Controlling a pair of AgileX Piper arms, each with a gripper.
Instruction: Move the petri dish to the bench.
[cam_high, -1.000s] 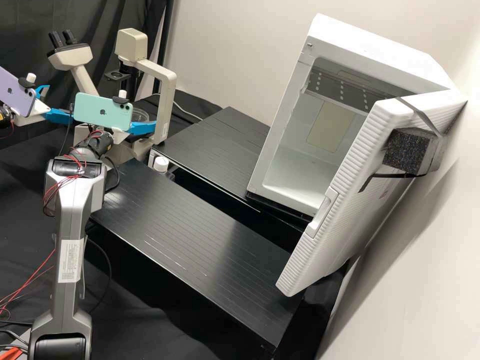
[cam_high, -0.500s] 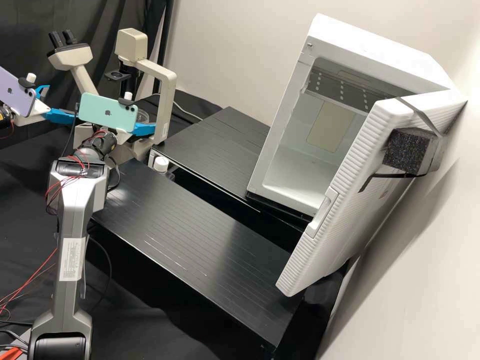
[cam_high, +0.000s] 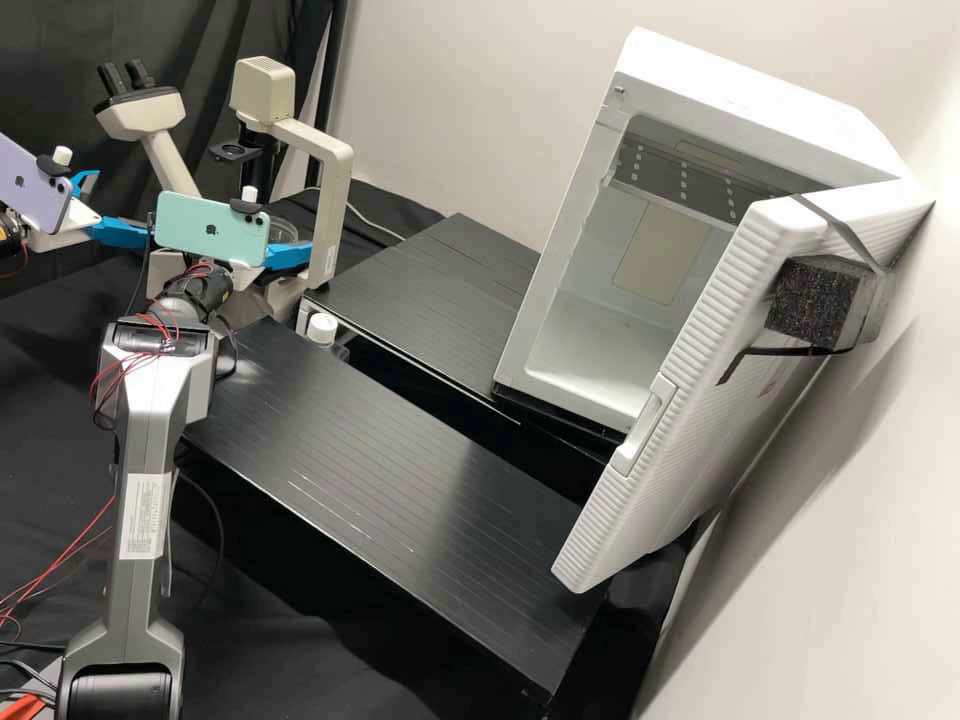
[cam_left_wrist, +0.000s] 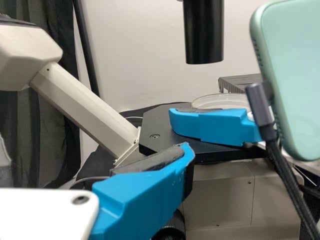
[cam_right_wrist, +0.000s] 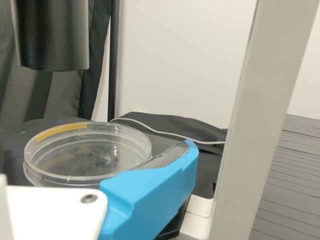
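The clear round petri dish (cam_high: 283, 232) is at the microscope, partly hidden by my right gripper (cam_high: 289, 256), which carries the mint phone. In the right wrist view the petri dish (cam_right_wrist: 82, 157), with a yellow strip on its rim, lies close beside the pad of my right gripper (cam_right_wrist: 150, 185), which stands open. The left wrist view shows the dish (cam_left_wrist: 217, 101) behind the right gripper's blue finger at the black stage (cam_left_wrist: 156, 131). My left gripper (cam_high: 120, 205), by the purple phone, is open left of the microscope; its near finger (cam_left_wrist: 145, 197) holds nothing.
The microscope's pale upright (cam_high: 335, 220) rises right beside the right gripper. Black benches (cam_high: 400, 460) extend toward a white cabinet (cam_high: 770, 100) with its door (cam_high: 700, 400) swung open. A white-capped bottle (cam_high: 322, 328) stands by the gap between benches.
The right arm with the mint phone has shifted slightly rightward, then a touch back left. The left gripper and the dish show no clear movement.
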